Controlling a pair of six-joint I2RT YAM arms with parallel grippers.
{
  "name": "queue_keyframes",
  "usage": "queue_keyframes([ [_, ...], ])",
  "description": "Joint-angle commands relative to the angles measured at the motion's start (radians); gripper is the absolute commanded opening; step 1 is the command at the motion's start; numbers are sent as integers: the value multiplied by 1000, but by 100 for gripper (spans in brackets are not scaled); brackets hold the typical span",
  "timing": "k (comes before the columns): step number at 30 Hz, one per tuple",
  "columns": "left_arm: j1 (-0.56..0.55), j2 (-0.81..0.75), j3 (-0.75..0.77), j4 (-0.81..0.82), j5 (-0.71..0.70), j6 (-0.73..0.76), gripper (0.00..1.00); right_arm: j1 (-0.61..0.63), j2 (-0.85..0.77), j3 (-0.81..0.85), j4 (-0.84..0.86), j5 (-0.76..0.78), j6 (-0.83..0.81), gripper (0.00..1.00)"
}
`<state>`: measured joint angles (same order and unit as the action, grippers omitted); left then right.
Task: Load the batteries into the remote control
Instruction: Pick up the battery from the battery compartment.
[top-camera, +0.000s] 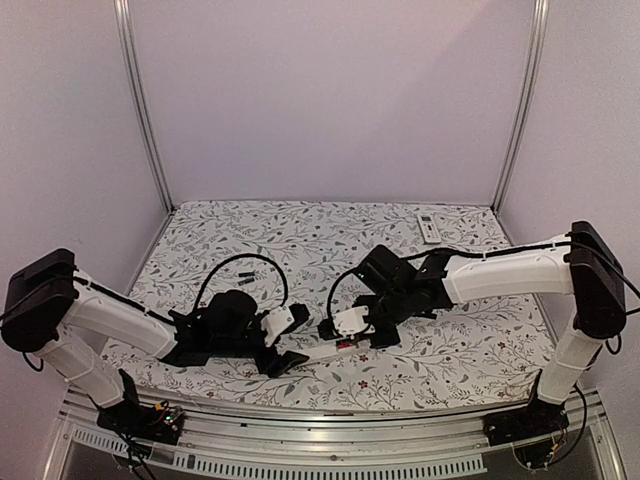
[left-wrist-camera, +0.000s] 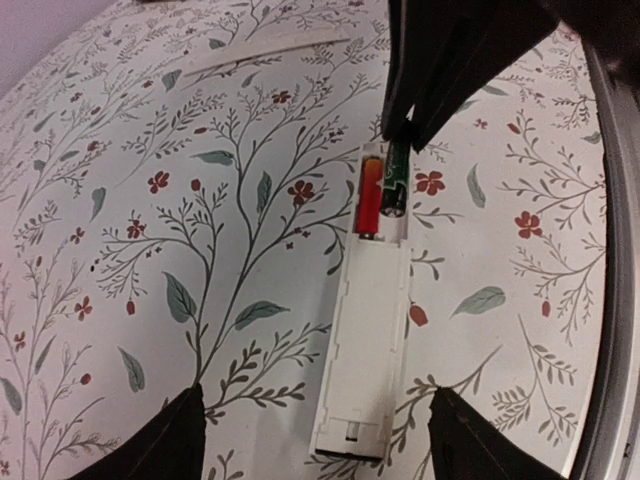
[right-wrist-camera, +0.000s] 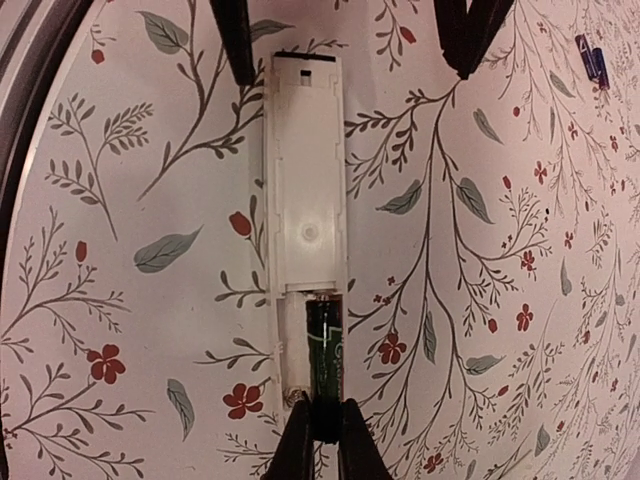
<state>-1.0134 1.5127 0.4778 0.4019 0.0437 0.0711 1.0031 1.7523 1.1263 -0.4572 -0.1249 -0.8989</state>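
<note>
A green-black battery is pinched by the right gripper in the remote control; the left gripper is spread open around its other end.

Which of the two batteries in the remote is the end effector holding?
The dark green battery, its end pinched by the right end effector; the red battery beside it lies free.
</note>
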Motion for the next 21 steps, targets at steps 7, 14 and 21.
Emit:
queue_keyframes([
  [7,3,-92,-59,267,125,7,73,-39,-138,-48,143,-181,100,0],
  [14,-1,-123,-102,426,126,87,65,-41,-192,-86,216,-236,131,0],
  [21,-5,-72,-26,389,160,118,56,-41,-203,-97,245,-245,125,0],
])
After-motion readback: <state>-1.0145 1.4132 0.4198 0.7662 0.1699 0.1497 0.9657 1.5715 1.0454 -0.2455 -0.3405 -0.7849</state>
